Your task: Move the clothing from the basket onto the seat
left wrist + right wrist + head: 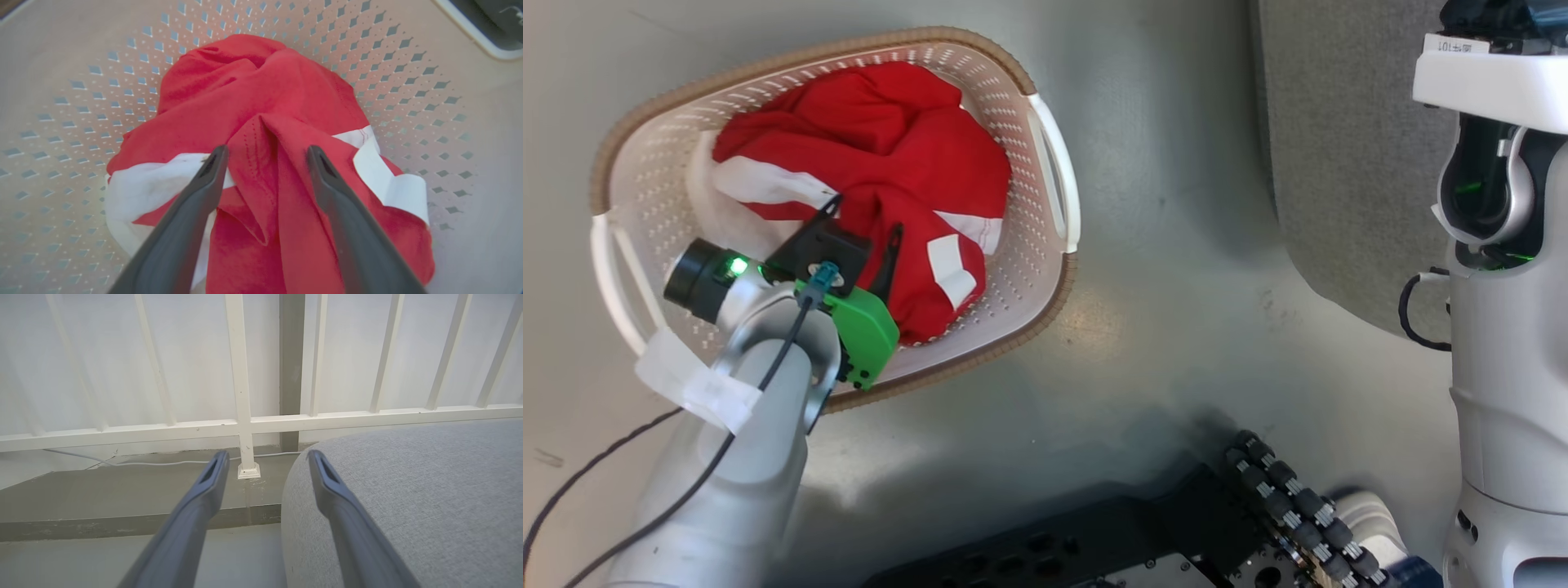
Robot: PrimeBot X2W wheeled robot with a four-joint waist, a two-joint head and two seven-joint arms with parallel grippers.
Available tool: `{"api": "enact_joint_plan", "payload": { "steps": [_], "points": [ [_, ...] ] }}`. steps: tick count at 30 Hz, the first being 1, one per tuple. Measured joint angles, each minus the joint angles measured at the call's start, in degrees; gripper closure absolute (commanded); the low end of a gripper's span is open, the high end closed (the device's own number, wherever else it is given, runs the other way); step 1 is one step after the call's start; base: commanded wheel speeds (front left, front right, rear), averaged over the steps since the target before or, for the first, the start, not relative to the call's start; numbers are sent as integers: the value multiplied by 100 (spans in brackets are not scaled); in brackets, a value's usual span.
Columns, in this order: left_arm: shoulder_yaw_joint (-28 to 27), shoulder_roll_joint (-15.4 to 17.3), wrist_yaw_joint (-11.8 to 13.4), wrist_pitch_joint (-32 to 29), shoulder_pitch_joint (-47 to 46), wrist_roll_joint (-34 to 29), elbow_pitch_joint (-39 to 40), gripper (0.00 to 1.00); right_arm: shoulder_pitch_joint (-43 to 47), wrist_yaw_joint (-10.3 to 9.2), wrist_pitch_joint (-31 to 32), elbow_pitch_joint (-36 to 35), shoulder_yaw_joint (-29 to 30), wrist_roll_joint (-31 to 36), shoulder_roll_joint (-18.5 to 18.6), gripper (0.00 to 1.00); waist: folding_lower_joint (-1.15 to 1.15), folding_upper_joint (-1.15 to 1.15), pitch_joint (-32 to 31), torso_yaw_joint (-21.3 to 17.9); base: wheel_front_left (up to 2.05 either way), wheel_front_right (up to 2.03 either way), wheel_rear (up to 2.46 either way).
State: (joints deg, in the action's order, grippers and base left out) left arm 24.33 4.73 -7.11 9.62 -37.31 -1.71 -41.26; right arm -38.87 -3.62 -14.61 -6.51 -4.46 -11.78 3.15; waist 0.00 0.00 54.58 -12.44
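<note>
Left gripper [867, 214] reaching inside the basket [1023, 278], jaws spread wide, its two dark fingers set either side of a raised fold of the clothing [890, 155]; whether they touch the fabric cannot be told. The clothing, red with white stripes, lies heaped within the basket. The seat [1339, 163] stands to the right of the basket, well apart across grey floor [1176, 286]. Right gripper [267, 454], away from the basket at the seat's rounded edge, likewise spread and empty
</note>
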Motion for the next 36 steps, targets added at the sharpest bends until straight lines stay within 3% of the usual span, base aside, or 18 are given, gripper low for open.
{"api": "enact_joint_plan", "payload": {
  "steps": [12,15,16,17,19,21,36],
  "points": [
    [146,64,0,10,-265,156,-443,0,-69,-54,-1,-33,0,-99,-2,0,0,0,180,-195,0,0,0],
    [243,63,0,36,-274,157,-501,55,-69,-101,-1,-34,-5,-107,-2,0,0,0,194,-223,0,0,0],
    [271,62,0,60,-281,166,-519,68,-69,-103,-1,-34,-3,-107,-2,0,0,0,198,-230,0,0,0],
    [313,62,0,73,-296,182,-537,68,-69,-103,-1,-33,-1,-107,-2,0,0,0,199,-236,0,0,0],
    [383,48,0,132,-345,213,-584,89,-69,-103,-1,-26,22,-102,-2,0,0,0,190,-237,0,0,0],
    [423,36,-1,191,-388,226,-604,100,-69,-104,-1,-18,54,-86,-3,0,0,0,160,-228,0,0,0],
    [714,-36,-1,425,-504,710,-504,100,-49,-103,-7,189,193,134,-2,0,0,0,-282,2,0,0,0]
  ]
}}
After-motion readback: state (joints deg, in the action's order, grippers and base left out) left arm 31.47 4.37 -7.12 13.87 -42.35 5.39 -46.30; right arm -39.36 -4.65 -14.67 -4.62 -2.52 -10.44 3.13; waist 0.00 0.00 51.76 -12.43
